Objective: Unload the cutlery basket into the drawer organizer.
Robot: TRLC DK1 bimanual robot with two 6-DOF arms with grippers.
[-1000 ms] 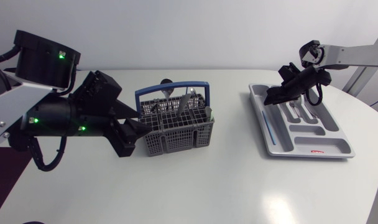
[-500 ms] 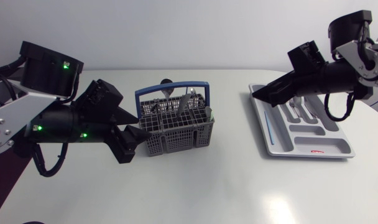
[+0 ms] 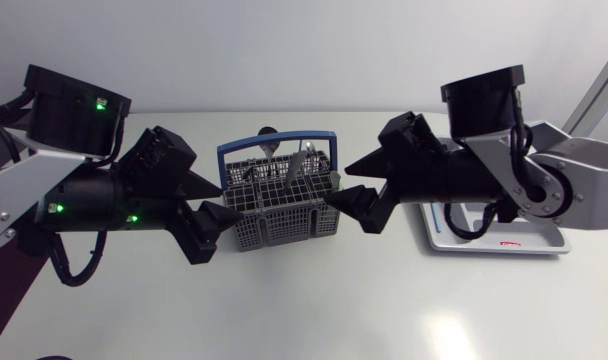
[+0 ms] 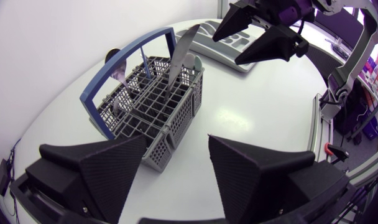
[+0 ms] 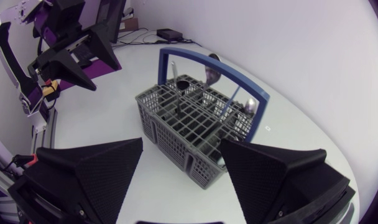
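The grey cutlery basket with a blue handle stands mid-table and holds a spoon, a knife and other pieces. My left gripper hangs open just left of the basket, holding nothing. Just right of the basket my right gripper is open and empty too. The grey drawer organizer lies at the right, mostly hidden by my right arm. In the left wrist view the basket sits ahead of the open gripper, with the organizer beyond. The right wrist view has the basket ahead of its open gripper.
Both arms flank the basket closely, fingertips pointing at each other across it. My right gripper shows in the left wrist view beyond the basket; my left gripper shows in the right wrist view. White tabletop stretches in front.
My right arm has swung left from over the organizer to the basket's right side, its fingers opening wider. My left arm has barely moved.
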